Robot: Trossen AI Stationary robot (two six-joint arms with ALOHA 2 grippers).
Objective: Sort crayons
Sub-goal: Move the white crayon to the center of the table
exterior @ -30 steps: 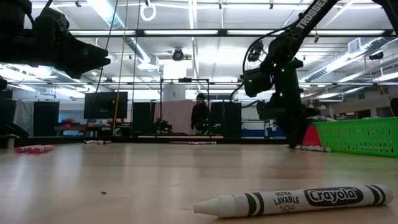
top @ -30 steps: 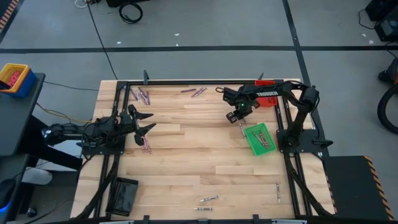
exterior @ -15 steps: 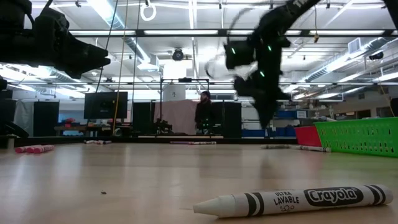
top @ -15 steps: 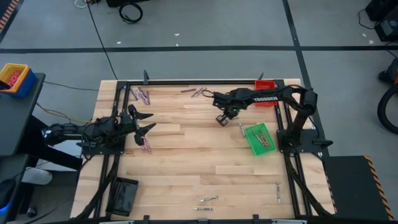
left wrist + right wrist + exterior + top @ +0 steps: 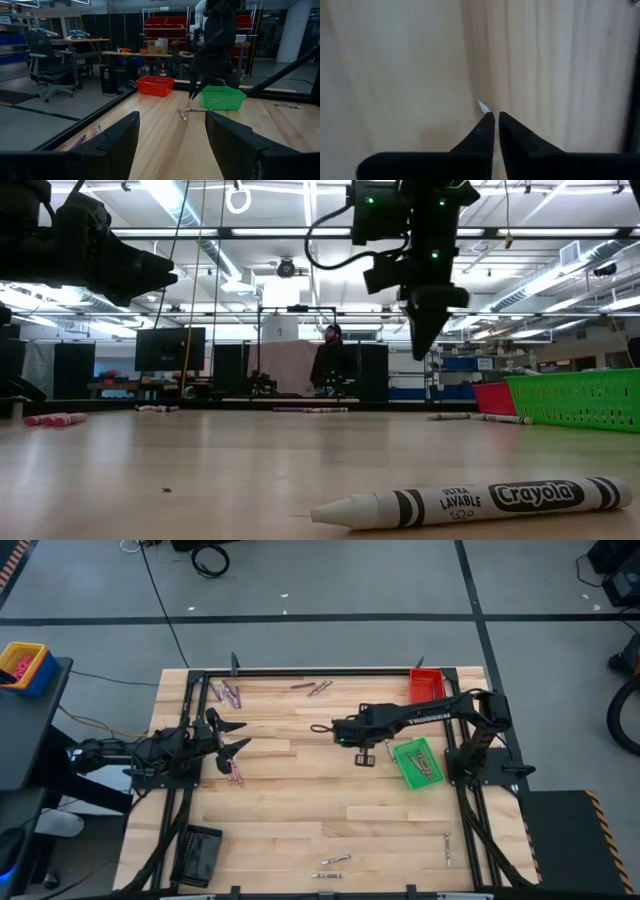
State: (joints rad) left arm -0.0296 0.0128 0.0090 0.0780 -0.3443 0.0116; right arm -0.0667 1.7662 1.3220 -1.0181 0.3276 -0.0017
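Pale crayon (image 5: 482, 106) lying on table below empty right tool (image 5: 495, 120)

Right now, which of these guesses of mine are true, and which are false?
1. The left tool is spread open. True.
2. The right tool hangs over the green tray. False: it hangs over bare wood near the table's middle, beside that tray.
3. A white crayon lies just in front of the low camera. True.
4. The red tray sits next to the black tray. False: they are at opposite corners of the table.
5. The right tool is pinched nearly shut, with nothing in it. True.
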